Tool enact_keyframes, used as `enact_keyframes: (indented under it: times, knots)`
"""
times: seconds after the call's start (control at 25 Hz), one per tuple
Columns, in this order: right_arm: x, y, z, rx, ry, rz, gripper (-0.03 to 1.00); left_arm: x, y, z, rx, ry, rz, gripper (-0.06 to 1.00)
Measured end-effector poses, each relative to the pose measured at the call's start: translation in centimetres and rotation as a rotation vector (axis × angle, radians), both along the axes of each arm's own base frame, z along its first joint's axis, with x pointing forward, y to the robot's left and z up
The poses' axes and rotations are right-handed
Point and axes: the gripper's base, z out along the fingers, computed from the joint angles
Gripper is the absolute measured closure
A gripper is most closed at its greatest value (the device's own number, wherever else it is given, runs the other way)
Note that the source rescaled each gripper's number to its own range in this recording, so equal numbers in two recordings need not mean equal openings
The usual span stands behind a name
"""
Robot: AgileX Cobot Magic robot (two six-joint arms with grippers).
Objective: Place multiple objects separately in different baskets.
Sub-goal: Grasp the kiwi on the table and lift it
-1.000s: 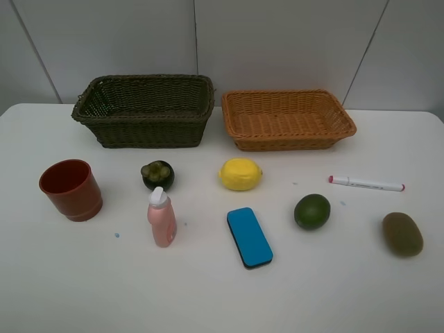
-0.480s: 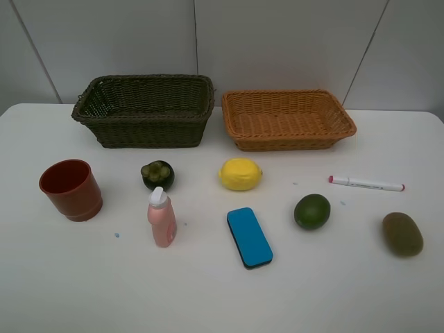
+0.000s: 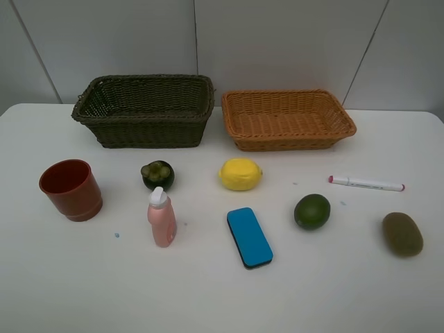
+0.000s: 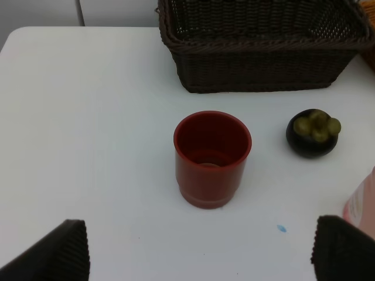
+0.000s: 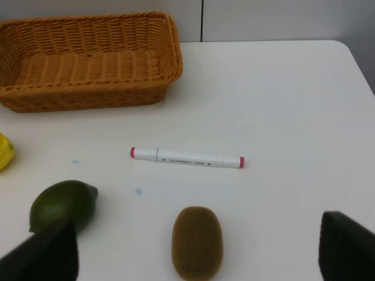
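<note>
Left arm: not visible in the high view. Its wrist camera looks down over the white table [image 3: 208,298] from above.
Left gripper [image 4: 199,252]: jaws spread wide, with only the two dark fingertips [image 4: 58,252] showing, and nothing is held between them.
Ahead of left gripper: the red cup [image 3: 69,189] stands upright and mouth up, clear of both fingers. The mangosteen [image 3: 157,175] and the dark basket [image 3: 146,128] lie beyond it.
Right arm: also outside the high view, with its wrist camera angled down at the table.
Right gripper [image 5: 196,249]: jaws wide apart with the fingertips [image 5: 345,246] far to either side, gripping nothing.
Ahead of right gripper: the kiwi [image 3: 402,234] is nearest, between the finger lines and not touched. The marker [image 3: 366,183] lies flat beyond it, the lime [image 3: 311,211] is off toward one finger, and the orange basket [image 3: 291,142] is farther back.
Baskets: side by side at the far edge of the table, the dark one on the left and the orange one on the right. Both hold nothing that I can see.
Front row: the pink bottle [image 3: 161,220] stands upright right of the cup and just in front of the mangosteen. The blue eraser [image 3: 250,237] lies flat between the bottle and the lime.
Middle: the lemon [image 3: 240,173] sits in front of the gap between the baskets, behind the eraser.
Contact: all eight items rest on the table, each apart from the others and none in a basket.
Change from earlier frames: none found. Every item and both baskets sit in the same places in the high view, and no arm has entered it.
</note>
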Motion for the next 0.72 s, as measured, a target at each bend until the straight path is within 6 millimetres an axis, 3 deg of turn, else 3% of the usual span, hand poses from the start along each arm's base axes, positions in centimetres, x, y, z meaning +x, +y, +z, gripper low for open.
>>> enact_keyframes:
  times: [0.36,0.56,0.72]
  knots:
    - [5.1,-0.1,0.8,0.002,0.236,0.003,0.09,0.0,0.0,0.0,0.000,0.000,0.000,-0.03]
    - [9.5,-0.1,1.1,0.005,0.412,0.004,0.09,0.0,0.0,0.0,0.000,0.000,0.000,-0.03]
    - [13.2,-0.2,0.2,0.007,0.549,0.007,0.09,0.0,0.0,0.0,0.000,0.000,0.000,-0.03]
